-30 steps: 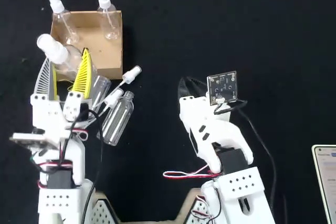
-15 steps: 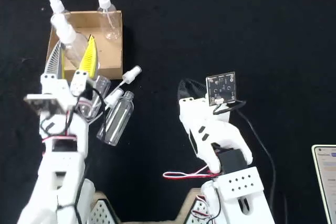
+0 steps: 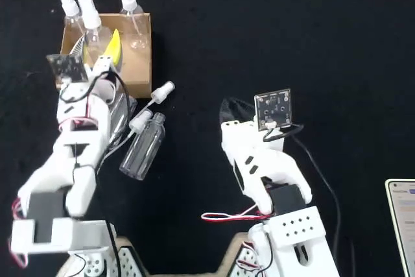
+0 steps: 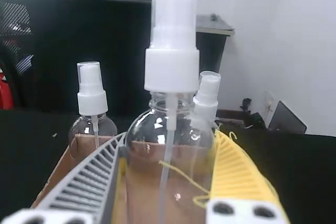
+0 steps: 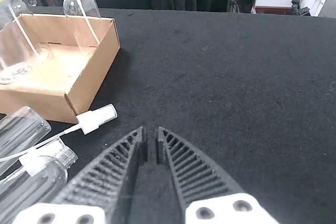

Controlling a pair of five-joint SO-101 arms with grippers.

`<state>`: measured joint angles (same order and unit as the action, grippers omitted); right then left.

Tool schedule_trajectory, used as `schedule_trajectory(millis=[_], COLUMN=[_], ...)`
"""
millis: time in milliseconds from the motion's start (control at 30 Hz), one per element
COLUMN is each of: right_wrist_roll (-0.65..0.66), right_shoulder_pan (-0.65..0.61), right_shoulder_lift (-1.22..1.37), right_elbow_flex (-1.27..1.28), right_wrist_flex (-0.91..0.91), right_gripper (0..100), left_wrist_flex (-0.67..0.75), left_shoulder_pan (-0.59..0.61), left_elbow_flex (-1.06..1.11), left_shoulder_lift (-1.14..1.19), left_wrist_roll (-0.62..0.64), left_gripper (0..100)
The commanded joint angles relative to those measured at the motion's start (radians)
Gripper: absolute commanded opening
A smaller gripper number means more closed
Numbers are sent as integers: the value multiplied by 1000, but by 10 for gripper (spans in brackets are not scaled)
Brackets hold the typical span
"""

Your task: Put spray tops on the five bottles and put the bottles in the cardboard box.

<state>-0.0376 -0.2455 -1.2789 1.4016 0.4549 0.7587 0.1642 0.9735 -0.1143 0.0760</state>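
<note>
My left gripper (image 3: 96, 43) is shut on a clear bottle (image 4: 170, 150) with a white spray top (image 4: 172, 35), held upright over the cardboard box (image 3: 137, 69). Two capped bottles (image 3: 133, 14) (image 3: 70, 8) stand at the box's far side, also seen behind the held one as bottles (image 4: 92, 103) (image 4: 207, 100). On the cloth near the box lie an uncapped bottle (image 3: 144, 147), a second bottle (image 3: 122, 109) partly under my left arm, and two loose spray tops (image 3: 162, 91) (image 3: 139, 121). My right gripper (image 5: 150, 136) is shut and empty, right of the loose tops (image 5: 97, 119).
The table is covered in black cloth (image 3: 311, 43), with wide free room to the right of the box. A white device (image 3: 403, 225) lies at the right edge. Cables run beside my right arm's base (image 3: 224, 215).
My left arm has carried the capped bottle away from the near side of the box to above the box. The right arm has not moved.
</note>
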Motion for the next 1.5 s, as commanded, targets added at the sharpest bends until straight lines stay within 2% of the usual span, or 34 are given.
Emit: schedule_trajectory(millis=[0,200,267,733,1467], right_wrist_roll=[6,6,6,6,8], right_shoulder_pan=[14,14,14,17,18], right_shoulder_lift=[-38,-38,-38,-38,-38], right_elbow_flex=[-4,-5,-5,-7,-7], right_wrist_flex=[-31,-31,-31,-31,-31], right_gripper=[34,34,34,34,34], left_wrist_flex=[32,370,420,425,423], left_shoulder_pan=[13,8,7,38,35], left_elbow_flex=[-168,-191,-208,-536,-722], left_shoulder_lift=[117,270,330,690,902], left_wrist_roll=[0,0,0,0,0], left_gripper=[77,77,77,73,76])
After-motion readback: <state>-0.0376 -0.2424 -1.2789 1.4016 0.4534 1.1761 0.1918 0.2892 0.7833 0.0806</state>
